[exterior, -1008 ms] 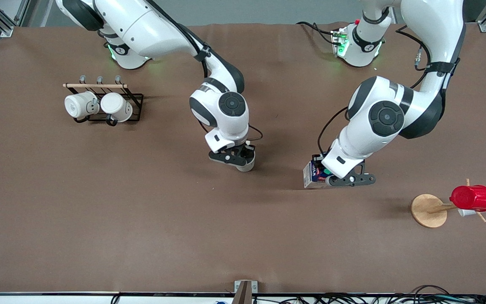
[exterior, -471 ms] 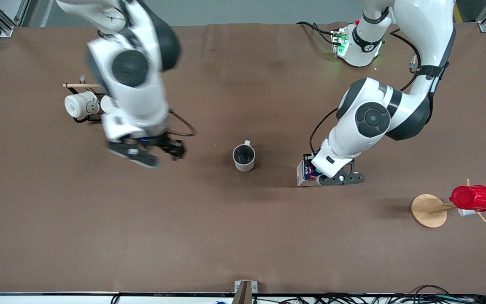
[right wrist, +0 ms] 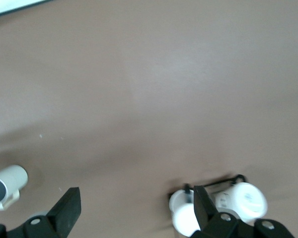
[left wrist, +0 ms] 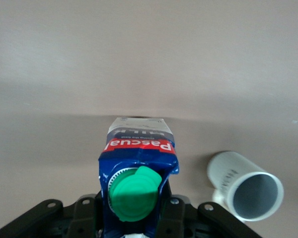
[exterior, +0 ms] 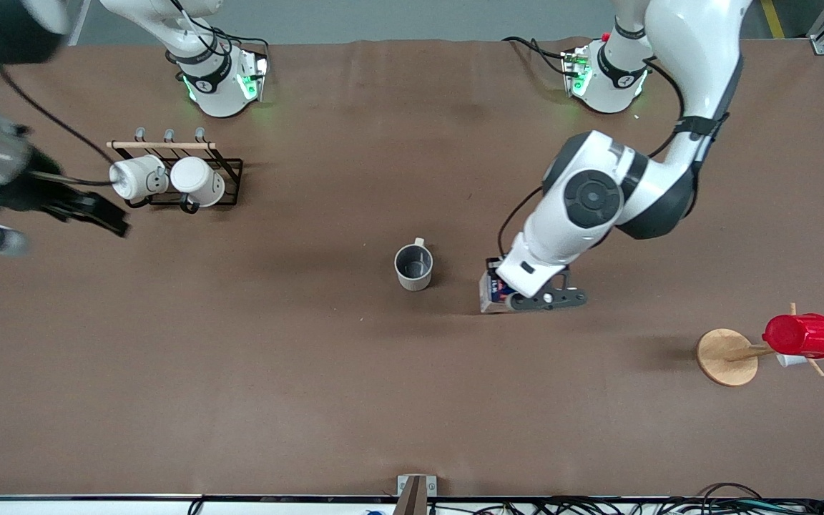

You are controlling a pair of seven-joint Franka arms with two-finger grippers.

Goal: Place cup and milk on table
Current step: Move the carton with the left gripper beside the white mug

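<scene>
Cup (exterior: 413, 267) stands upright on the tabletop (exterior: 312, 372) near its middle, mouth up, grey inside showing nothing in it, its loop handle pointing to twelve o'clock in the front view, toward my bases. Milk (exterior: 492, 292) sits just beside it at three o'clock, toward my left arm's end, a gap between the two. My left pincer (exterior: 519, 299) is clenched on the milk; in the left wrist view the carton (left wrist: 137, 168) stands between my fingers (left wrist: 85, 210), long axis upright, gabled top and green cap (left wrist: 134, 193) uppermost, with the cup (left wrist: 246, 184) off to one side. I cannot tell whether the carton's base touches the tabletop. My right pincer (exterior: 61, 207) hangs released, holding nothing, over the right arm's end of the tabletop, beside the black wire rack (exterior: 229, 175) that carries two white mugs (exterior: 169, 180) lying on their sides. A red cup (exterior: 802, 335) hangs on a wooden stand (exterior: 725, 357) at the left arm's end.
</scene>
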